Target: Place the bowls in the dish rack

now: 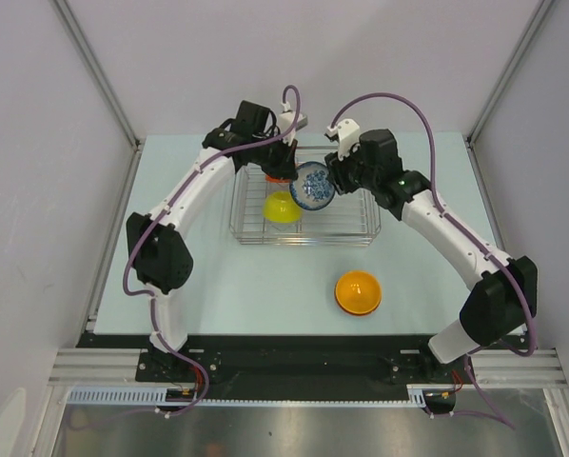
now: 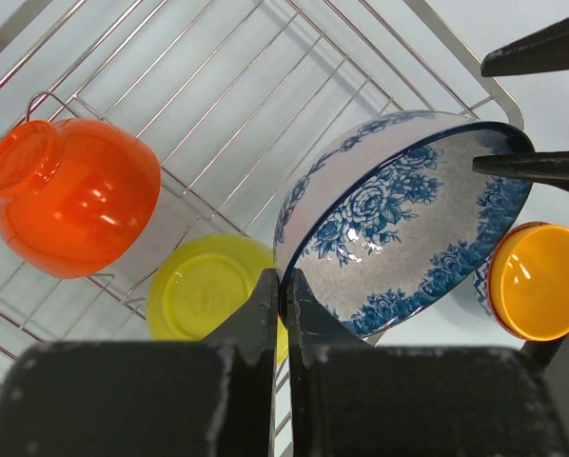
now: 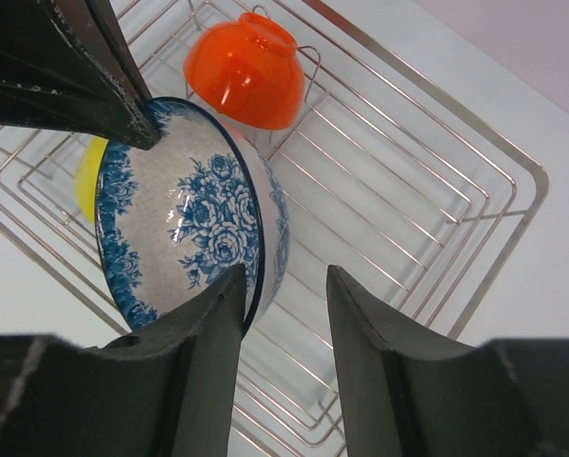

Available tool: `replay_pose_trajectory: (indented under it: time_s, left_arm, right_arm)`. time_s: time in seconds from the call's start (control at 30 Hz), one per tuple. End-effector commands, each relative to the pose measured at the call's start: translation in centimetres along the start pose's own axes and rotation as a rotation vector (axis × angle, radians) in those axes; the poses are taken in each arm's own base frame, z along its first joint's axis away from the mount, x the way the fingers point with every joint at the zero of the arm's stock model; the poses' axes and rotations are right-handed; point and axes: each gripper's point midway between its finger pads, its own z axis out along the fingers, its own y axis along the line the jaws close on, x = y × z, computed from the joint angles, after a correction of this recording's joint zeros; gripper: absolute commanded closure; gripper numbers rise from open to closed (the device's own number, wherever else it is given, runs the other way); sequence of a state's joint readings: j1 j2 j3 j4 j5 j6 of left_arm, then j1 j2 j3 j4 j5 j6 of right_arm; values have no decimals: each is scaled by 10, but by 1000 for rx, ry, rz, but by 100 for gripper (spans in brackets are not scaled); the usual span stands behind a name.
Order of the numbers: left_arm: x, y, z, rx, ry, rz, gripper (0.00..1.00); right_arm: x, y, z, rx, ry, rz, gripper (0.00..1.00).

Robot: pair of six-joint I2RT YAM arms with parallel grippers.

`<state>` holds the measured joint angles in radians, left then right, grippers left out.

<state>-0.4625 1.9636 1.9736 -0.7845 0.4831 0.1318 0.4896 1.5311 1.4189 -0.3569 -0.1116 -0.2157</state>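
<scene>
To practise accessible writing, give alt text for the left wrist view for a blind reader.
The left pincer pinches the rim of a blue floral bowl, held on edge above the dish rack. In the rack lie an orange bowl and a yellow bowl; an amber bowl sits outside it.

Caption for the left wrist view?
Left gripper, jaws pinching the rim of the blue floral bowl over the dish rack holding an orange bowl and a yellow bowl.

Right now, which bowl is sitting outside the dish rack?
The amber bowl, nested in a blue-patterned bowl on the table nearer the arm bases. The orange bowl and yellow bowl sit in the rack, and the left pincer holds the blue-flowered bowl over it.
</scene>
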Motion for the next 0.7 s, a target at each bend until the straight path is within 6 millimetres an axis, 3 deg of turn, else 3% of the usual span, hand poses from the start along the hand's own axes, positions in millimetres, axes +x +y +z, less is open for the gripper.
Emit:
replay_pose_trajectory:
  time_s: [0.0,0.33,0.5,0.67]
  left_arm:
    - [-39,-26,-32,44,-137,40,100]
    - [-36,-28,-35,47,-137,41,100]
    - [-35,-31,-36,51,-135,45,100]
    - [-34,-35,-38,64,-133,54,100]
  right_arm:
    - [-16,-4,-1,48,-74,-36,57]
    - [-9,-1,6,57,-61,-56,66]
    - [-7,1,9,76,-62,-72,89]
    - [-3,5,14,69,-55,-72,100]
